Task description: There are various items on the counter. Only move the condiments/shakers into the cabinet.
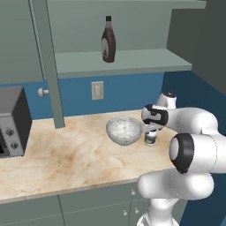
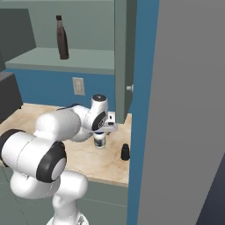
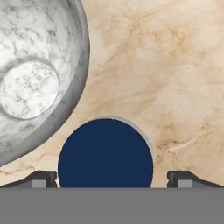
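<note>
Closely beside jar (image 3: 105,153): bowl (image 3: 39,74); shaker (image 2: 125,152) apart.

Glossy white rounded arm (image 1: 194,152), dark joints, seemingly black fingertips (image 3: 43,178).

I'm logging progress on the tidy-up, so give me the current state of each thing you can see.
syrup bottle: upright on the cabinet shelf.
blue-lidded jar: upright on the counter, between the open fingertips.
gripper: open, directly above the jar.
black shaker: upright on the counter near its end.
glass bowl: upright beside the jar.
cabinet door: open.
</note>
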